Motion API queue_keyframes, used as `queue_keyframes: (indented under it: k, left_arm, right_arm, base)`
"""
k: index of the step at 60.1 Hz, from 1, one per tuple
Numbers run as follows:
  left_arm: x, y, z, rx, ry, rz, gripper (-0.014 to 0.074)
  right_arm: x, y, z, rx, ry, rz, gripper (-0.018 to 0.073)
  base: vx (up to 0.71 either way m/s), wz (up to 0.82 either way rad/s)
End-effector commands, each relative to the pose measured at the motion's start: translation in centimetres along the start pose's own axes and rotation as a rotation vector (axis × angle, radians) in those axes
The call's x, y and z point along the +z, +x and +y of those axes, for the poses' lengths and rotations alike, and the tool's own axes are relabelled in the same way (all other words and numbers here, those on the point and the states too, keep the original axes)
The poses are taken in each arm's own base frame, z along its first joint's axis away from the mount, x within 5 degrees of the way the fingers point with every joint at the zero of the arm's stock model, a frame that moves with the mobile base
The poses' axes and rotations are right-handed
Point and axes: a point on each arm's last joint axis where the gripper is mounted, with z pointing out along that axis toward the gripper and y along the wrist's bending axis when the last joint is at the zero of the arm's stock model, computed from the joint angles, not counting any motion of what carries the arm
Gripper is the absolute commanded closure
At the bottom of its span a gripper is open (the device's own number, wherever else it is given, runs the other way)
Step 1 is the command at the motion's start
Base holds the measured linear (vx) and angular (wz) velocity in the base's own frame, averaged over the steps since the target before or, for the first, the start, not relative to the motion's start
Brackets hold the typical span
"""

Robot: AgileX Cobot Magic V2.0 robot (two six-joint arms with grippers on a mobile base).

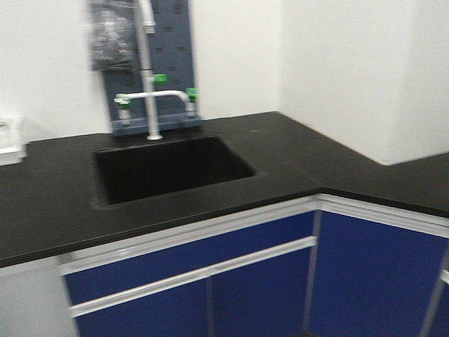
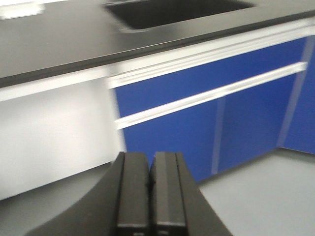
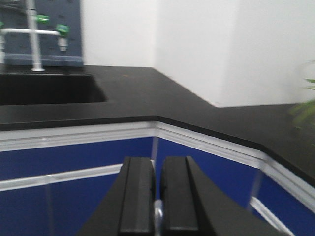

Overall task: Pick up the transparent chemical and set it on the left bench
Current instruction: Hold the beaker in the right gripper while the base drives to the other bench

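My left pincer (image 2: 150, 196) and right pincer (image 3: 157, 196) sit pressed together, empty; no beaker visible, only a sink (image 1: 172, 168) centre-frame. Task looks unstarted.

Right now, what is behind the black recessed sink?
A white upright tap with green knobs stands at the back edge of the black sink, before a grey-blue pegboard panel. The tap covers a strip of that panel.

One sink (image 1: 172, 168), one tap (image 1: 150, 116), one white bin (image 1: 10, 140), one plant (image 3: 306, 105), two tools (image 2: 149, 162) (image 3: 158, 164).
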Motion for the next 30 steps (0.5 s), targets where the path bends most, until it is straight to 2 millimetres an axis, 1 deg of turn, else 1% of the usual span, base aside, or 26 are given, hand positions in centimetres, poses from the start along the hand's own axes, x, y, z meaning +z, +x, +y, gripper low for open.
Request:
queue_keyframes:
  k: [1, 16, 30]
  left_arm:
    - [-0.13, -0.28, 0.01, -0.009, -0.002, -0.081, 0.0600]
    - [-0.13, -0.28, 0.01, -0.009, -0.002, -0.081, 0.0600]
    - [-0.13, -0.28, 0.01, -0.009, -0.002, -0.081, 0.0600]
  right_arm:
    - [-0.02, -1.53, 0.03, -0.004, -0.014, -0.092, 0.0550]
    - [-0.02, -1.53, 0.03, -0.004, -0.014, -0.092, 0.0550]
    - [-0.02, -1.53, 0.03, -0.004, -0.014, -0.092, 0.0550]
  base:
    - [0.00, 0.81]
    - [0.02, 0.75]
    - [0.07, 0.67]
